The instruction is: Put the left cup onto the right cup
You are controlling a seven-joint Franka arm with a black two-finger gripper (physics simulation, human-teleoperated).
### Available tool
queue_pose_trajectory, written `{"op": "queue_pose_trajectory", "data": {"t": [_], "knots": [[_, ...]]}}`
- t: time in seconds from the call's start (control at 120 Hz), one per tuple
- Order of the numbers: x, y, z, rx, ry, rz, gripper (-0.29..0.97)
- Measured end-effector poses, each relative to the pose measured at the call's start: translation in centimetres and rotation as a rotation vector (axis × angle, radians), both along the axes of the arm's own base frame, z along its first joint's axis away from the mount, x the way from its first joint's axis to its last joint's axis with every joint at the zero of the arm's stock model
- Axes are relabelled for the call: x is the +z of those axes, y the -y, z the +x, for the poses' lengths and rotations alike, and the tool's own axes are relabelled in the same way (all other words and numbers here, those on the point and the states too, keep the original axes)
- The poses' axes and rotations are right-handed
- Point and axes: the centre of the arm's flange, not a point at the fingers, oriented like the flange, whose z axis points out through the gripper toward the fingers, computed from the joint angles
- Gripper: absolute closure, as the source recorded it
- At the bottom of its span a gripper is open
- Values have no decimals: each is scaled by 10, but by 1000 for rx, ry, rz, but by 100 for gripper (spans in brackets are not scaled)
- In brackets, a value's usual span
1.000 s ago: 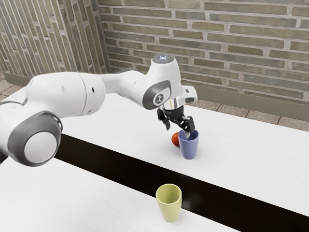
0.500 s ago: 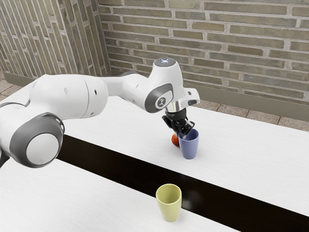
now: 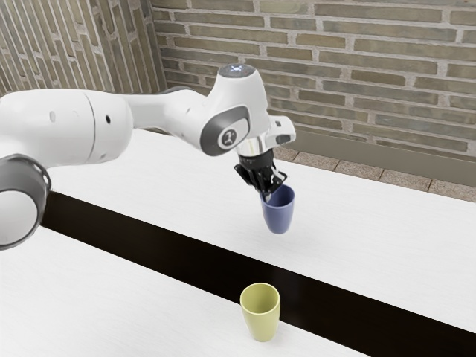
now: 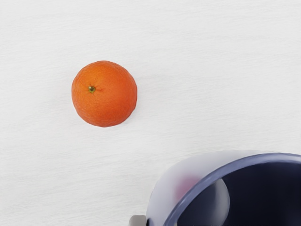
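Observation:
A blue cup [image 3: 279, 209] hangs upright in the air above the white table [image 3: 387, 238], with my gripper [image 3: 265, 186] shut on its rim. In the wrist view the cup's dark blue rim and inside [image 4: 235, 193] sit right under my hand. A yellow-green cup [image 3: 259, 311] stands upright on the near white table strip, below and a little to the exterior view's left of the lifted cup. My arm comes in from the exterior view's left.
An orange [image 4: 104, 93] lies on the white tabletop below my hand, beside the blue cup. A black gap [image 3: 186, 256] runs between the two white table strips. A brick wall [image 3: 357, 67] stands behind the table.
My gripper closed on the blue cup's rim and lifted it off the table, moving it slightly toward the exterior view's left. The orange is now hidden behind it in the exterior view.

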Motion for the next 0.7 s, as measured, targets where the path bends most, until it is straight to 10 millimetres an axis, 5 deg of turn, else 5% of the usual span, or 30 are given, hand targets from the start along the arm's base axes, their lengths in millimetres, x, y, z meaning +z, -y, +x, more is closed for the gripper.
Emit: {"op": "queue_pose_trajectory", "data": {"t": [0.275, 0.7], "knots": [[49, -1, -68, 83, -36, -44, 79], [51, 8, -134, 251, -129, -132, 79]]}}
